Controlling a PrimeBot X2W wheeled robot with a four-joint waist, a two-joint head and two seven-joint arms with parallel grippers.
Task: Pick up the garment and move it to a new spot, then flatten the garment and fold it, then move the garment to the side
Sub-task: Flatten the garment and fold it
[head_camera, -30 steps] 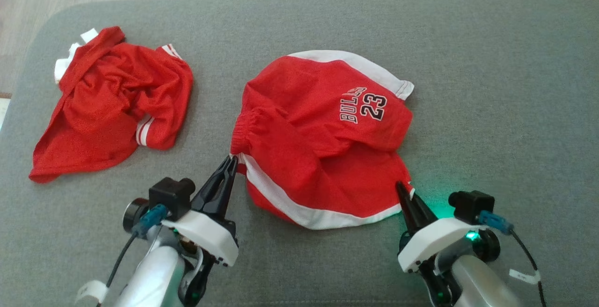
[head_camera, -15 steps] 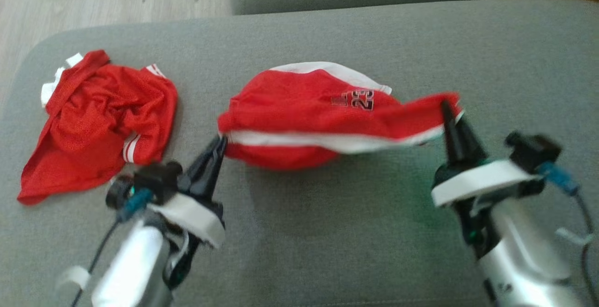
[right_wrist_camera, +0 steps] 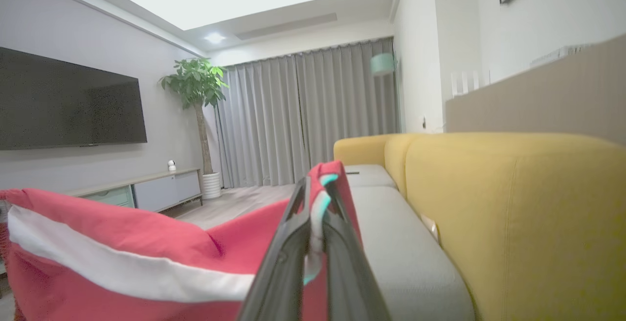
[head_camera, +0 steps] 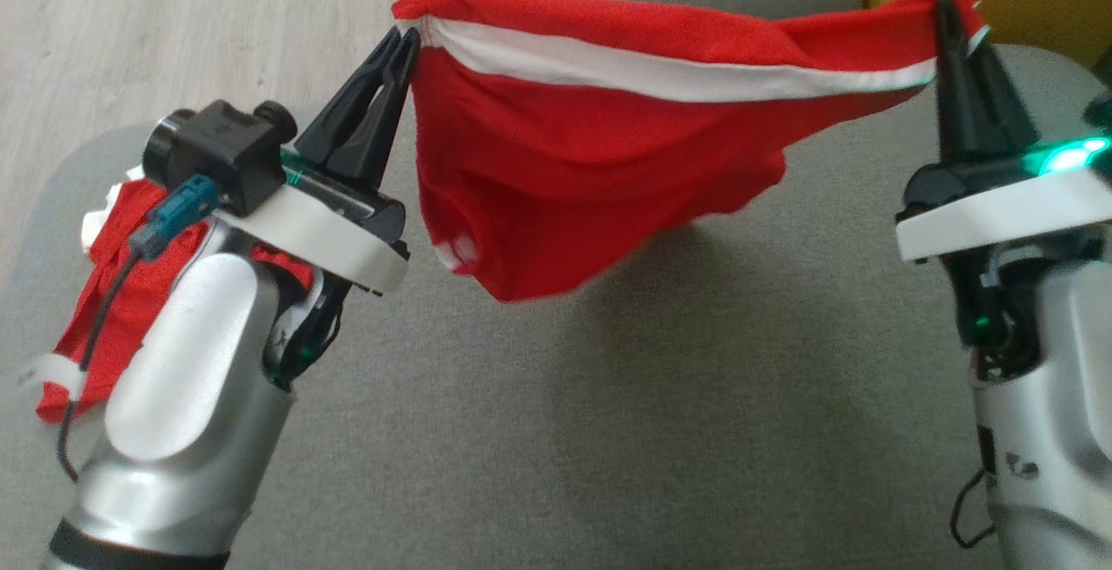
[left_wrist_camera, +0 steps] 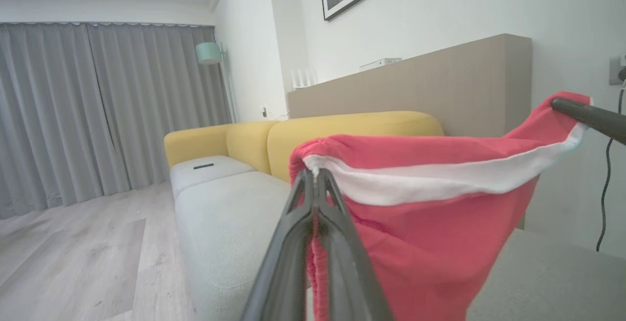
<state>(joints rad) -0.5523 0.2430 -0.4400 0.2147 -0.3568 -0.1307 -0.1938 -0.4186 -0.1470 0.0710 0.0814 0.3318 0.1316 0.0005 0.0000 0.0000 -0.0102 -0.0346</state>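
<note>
Risk: corner slip | left end effector [head_camera: 401,44], right end effector [head_camera: 943,9] both clenched on garment [head_camera: 591,162] edge, above cushion [head_camera: 608,431] | cause: overtight stretch

shorts [head_camera: 591,162] lifted off cushion [head_camera: 608,431], left tool [head_camera: 407,36] and right tool [head_camera: 945,12] raised

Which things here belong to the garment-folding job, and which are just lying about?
In the job:
- red shorts, white-striped, held in the air
- left gripper, shut on one end
- right gripper, shut on the other end
- grey sofa seat beneath

Lying about:
- crumpled red jersey
- yellow sofa
- television
- potted plant
</note>
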